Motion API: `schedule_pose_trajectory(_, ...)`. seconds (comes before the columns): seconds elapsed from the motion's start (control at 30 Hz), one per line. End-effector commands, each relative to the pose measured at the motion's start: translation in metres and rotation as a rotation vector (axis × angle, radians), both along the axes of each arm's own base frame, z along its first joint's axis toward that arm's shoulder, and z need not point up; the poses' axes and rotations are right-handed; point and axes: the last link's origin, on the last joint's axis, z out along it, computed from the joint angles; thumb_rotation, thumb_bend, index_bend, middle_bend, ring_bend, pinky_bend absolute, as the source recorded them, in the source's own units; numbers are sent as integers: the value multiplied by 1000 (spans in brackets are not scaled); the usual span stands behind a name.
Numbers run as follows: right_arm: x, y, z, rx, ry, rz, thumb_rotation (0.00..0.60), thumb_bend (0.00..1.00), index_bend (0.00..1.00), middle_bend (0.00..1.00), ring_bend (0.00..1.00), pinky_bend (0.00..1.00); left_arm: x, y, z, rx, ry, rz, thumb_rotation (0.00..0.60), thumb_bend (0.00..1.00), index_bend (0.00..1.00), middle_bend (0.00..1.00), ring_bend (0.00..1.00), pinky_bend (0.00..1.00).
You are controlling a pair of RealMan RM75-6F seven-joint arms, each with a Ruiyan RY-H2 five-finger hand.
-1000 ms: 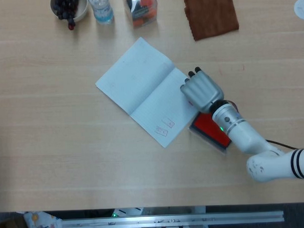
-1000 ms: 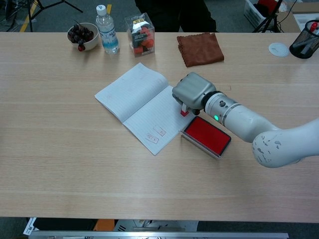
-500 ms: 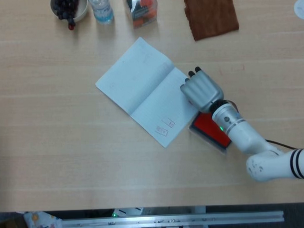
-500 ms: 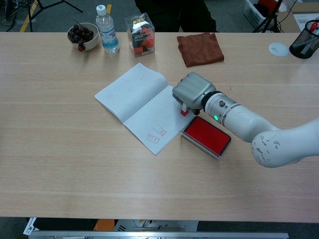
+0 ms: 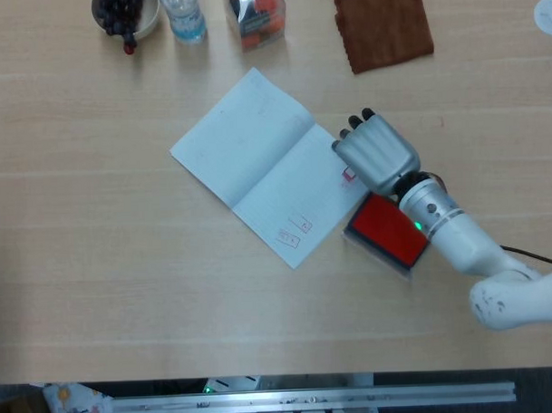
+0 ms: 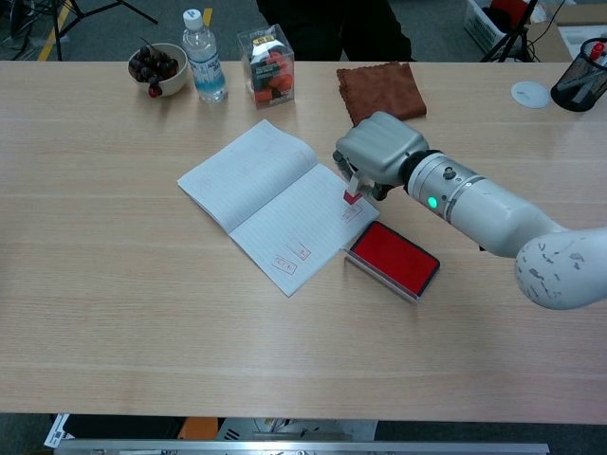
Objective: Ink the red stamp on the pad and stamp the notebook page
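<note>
The open notebook (image 5: 256,162) (image 6: 270,190) lies at an angle mid-table, with red stamp marks near its lower corner (image 6: 292,258) and a fresh red mark (image 6: 352,213) at its right edge. My right hand (image 5: 376,153) (image 6: 379,152) grips the red stamp (image 6: 352,194), lifted just above that fresh mark. The red ink pad (image 5: 388,232) (image 6: 394,260) lies open just right of the notebook, below the hand. In the head view the hand hides most of the stamp. My left hand is in neither view.
At the table's far edge stand a bowl of dark fruit (image 6: 157,66), a water bottle (image 6: 205,59) and a clear box (image 6: 266,57). A brown cloth (image 6: 381,93) lies behind the hand. A white disc (image 6: 530,93) and a black pen cup (image 6: 580,87) sit far right.
My right hand has risen with the stamp, uncovering a new red mark on the page's right edge. The notebook shifted slightly.
</note>
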Motion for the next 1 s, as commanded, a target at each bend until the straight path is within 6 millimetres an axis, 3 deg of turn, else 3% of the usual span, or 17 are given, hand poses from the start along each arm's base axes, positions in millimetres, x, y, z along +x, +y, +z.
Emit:
schedule_pose_trajectory(0.03, -11, -1, 15, -20, 8, -14, 600, 327, 689, 504, 310, 306, 0, 0, -1, -3, 0, -1, 600, 272, 42, 43, 36, 63)
schedule_pose_trajectory(0.2, -33, -5, 24, -36, 38, -53, 600, 327, 689, 503, 310, 305, 2, 1, -4, -15, 1, -7, 600, 272, 42, 43, 36, 63)
schedule_pose_trajectory(0.43, -55, -12, 19, -45, 68, -95, 600, 326, 689, 486, 310, 305, 3, 1, -8, -29, 2, -7, 600, 272, 42, 43, 36, 63)
schedule_pose_trajectory(0.77, -65, -20, 4, -43, 82, -118, 600, 326, 652, 466, 317, 305, 2, -1, -8, -31, 5, 4, 600, 272, 42, 43, 36, 63)
schedule_pose_trajectory(1.0, -65, -19, 0, -38, 88, -112, 600, 308, 556, 448, 308, 305, 1, -1, -8, -35, 7, 4, 600, 272, 42, 43, 36, 63)
